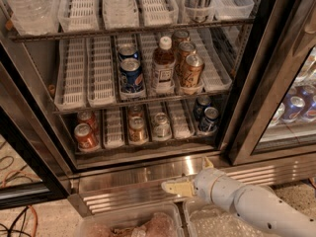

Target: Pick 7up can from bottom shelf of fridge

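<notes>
The 7up can (160,125), silver-topped with a pale green body, stands in a middle lane of the bottom shelf (148,143) of the fridge (249,78), whose door is open. Orange cans (137,129) stand to its left, red cans (86,135) further left, and dark blue cans (209,119) to its right. My gripper (183,180), on a white arm, hangs low in front of the steel base grille (128,186). It is below and slightly right of the 7up can, well apart from it. It looks open and empty.
The shelf above holds Pepsi cans (131,74), a brown bottle (163,65) and tan cans (191,70). The dark door frame (256,98) stands to the right, with a closed glass door beyond it. Clear plastic bins (131,223) sit on the floor below the gripper.
</notes>
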You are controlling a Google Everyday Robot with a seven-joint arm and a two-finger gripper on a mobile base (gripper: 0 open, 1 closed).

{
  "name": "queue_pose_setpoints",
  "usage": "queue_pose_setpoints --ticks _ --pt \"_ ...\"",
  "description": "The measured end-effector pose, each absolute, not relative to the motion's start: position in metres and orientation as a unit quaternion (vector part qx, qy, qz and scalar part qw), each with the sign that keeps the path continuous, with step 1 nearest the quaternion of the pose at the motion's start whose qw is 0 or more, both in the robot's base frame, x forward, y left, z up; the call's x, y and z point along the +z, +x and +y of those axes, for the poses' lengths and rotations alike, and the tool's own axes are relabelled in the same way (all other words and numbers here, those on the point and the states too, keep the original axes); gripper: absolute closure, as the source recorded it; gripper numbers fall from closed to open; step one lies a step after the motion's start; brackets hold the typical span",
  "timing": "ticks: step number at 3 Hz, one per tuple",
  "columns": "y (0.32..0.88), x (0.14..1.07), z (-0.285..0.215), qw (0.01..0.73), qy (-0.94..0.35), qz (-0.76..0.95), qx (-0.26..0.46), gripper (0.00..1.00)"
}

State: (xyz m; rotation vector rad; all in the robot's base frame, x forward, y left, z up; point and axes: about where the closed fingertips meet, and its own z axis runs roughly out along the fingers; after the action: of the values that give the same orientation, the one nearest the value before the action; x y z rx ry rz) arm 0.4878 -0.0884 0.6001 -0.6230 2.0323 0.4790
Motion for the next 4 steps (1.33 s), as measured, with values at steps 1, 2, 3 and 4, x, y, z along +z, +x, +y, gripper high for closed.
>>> queue_pose_setpoints --ticks 1,2,3,4 --pt "0.498 0.600 -0.075 0.466 -0.270 0.815 0.215 0.00" --pt "0.528 0.607 -0.059 0.500 -0.292 0.779 0.240 0.00" --pt "0.564 0.618 -0.040 0.541 -0.322 0.725 0.278 0.00" --pt "0.573 0.599 -0.045 0.544 -0.304 0.722 0.301 0.00"
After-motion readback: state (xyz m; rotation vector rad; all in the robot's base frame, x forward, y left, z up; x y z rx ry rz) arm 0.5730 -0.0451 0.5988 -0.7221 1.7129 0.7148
